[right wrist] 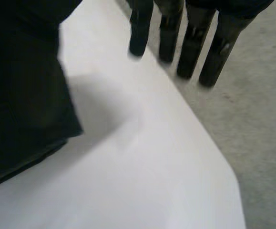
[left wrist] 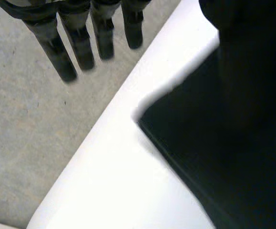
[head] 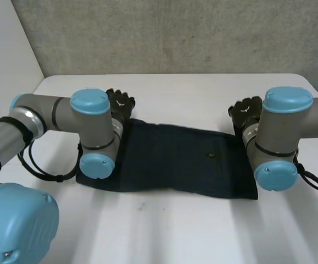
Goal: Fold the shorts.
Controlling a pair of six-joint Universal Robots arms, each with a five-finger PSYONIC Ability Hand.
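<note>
Fingers [left wrist: 78,45] of the left hand [head: 120,105] are straight and spread slightly apart. They reach out over the table, short of its far edge, and hold nothing. Fingers [right wrist: 191,47] of the right hand [head: 245,111] are in the same condition: extended, relaxed, nothing gripped.

Item count:
- One pair of shorts [head: 180,159], dark navy. It lies flat as a wide strip across the middle of the white table [head: 202,231].
- One small round button [head: 211,155] is on the upper face of the shorts, toward the right-hand side.
- Two arms are present, the left arm [head: 49,118] and the right arm [head: 290,118]. Each reaches over one end of the shorts.
- Two hands are present, one at each far corner of the shorts.

Left wrist view: a corner of the shorts [left wrist: 223,157] lies on the table [left wrist: 128,191], beside the palm and well apart from the fingertips. Right wrist view: the other end of the shorts [right wrist: 18,95] lies beside the palm, with bare table [right wrist: 142,167] between the cloth and the fingertips.
</note>
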